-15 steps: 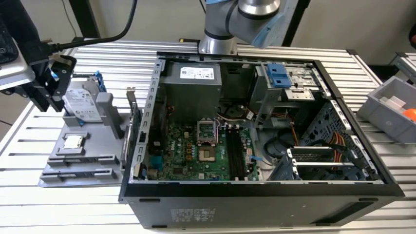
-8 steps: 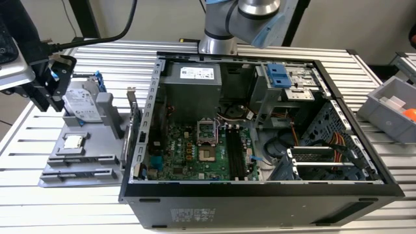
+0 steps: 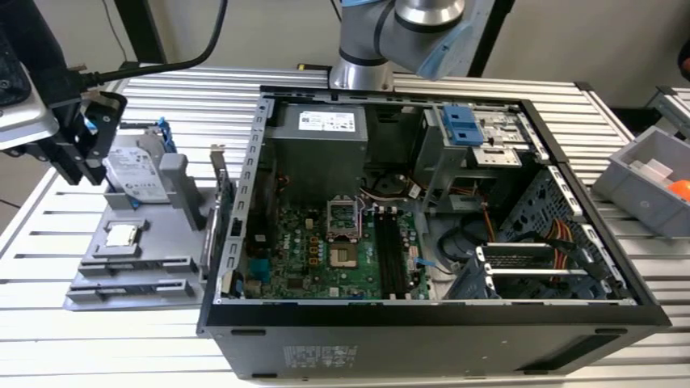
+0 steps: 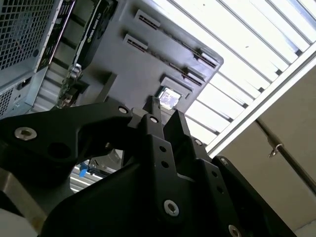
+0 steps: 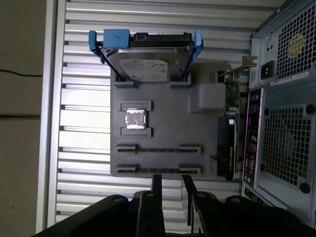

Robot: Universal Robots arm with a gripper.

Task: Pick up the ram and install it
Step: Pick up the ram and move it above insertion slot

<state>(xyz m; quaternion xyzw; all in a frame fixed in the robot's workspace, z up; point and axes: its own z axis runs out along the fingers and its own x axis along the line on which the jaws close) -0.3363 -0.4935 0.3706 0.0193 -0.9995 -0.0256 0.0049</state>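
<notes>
My black gripper (image 3: 81,158) hangs above the grey parts holder (image 3: 161,242), at the exterior view's left of the open computer case (image 3: 431,323). Its two fingers stand open with nothing between them in the first wrist view (image 5: 171,183), just off the holder's edge beside two slot rows. A thin dark line runs along the nearer slot row (image 5: 158,170); I cannot tell whether that is the ram on edge. The motherboard's long black slots (image 3: 393,255) lie inside the case, apart from the gripper.
On the holder stand a silver hard drive in a blue bracket (image 5: 145,59) and a small square processor chip (image 5: 135,119). An expansion card (image 5: 228,148) stands upright between holder and case. A grey bin (image 3: 652,182) sits at the exterior view's right.
</notes>
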